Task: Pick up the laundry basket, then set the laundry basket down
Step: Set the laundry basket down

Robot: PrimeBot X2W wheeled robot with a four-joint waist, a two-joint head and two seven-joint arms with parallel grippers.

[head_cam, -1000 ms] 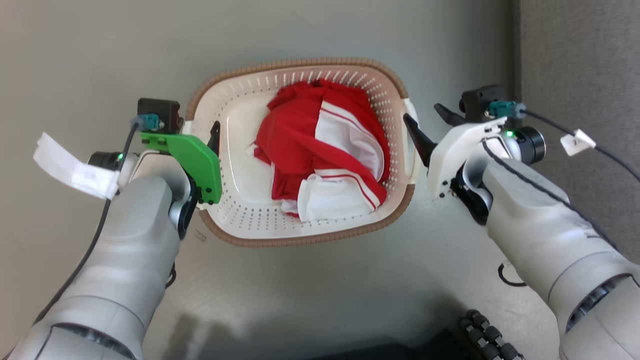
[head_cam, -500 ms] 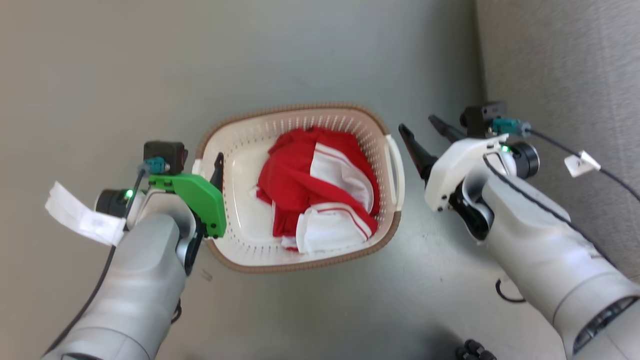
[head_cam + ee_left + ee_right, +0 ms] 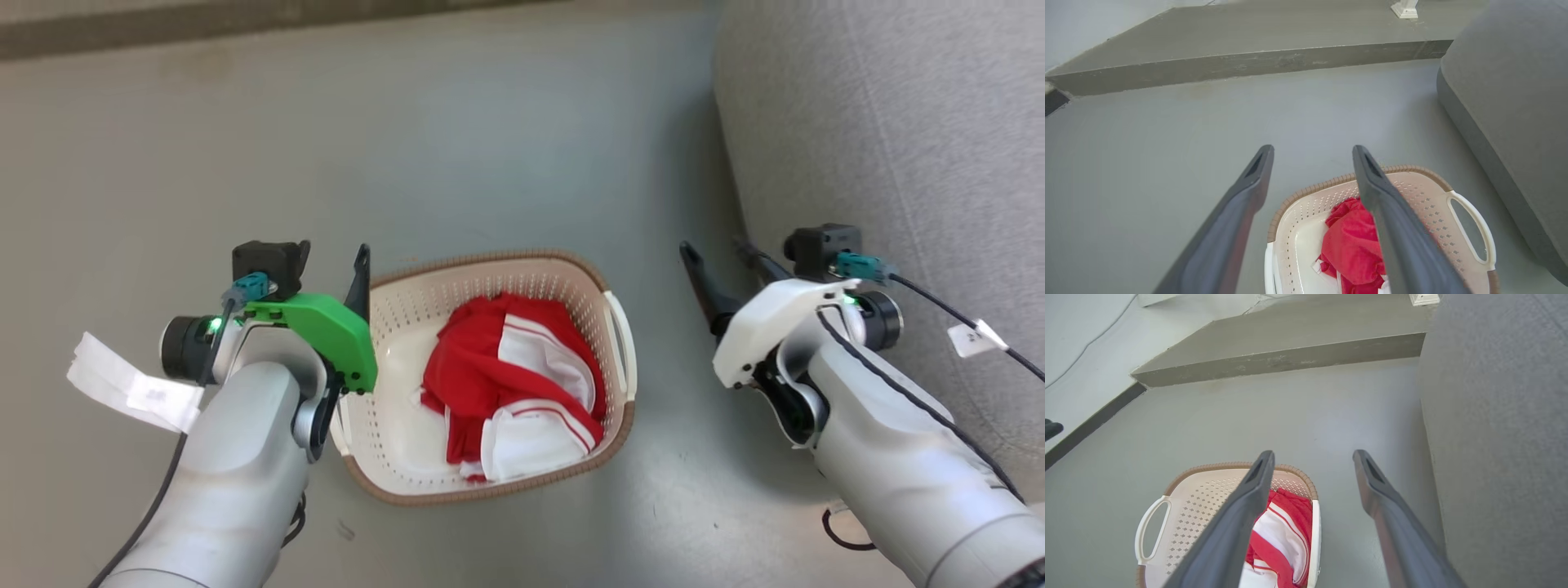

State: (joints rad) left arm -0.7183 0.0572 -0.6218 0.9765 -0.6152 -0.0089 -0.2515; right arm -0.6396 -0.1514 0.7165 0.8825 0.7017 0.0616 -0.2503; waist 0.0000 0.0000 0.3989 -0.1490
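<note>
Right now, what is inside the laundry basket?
A crumpled red-and-white garment lies in the laundry basket, with bare smooth bottom showing beside it. Anything under the cloth is covered, so I cannot tell.

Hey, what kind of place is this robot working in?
Probably a home living area: a basket of red and white clothes sits on a smooth grey floor, next to what looks like a grey fabric sofa, with a low step beyond.
</note>
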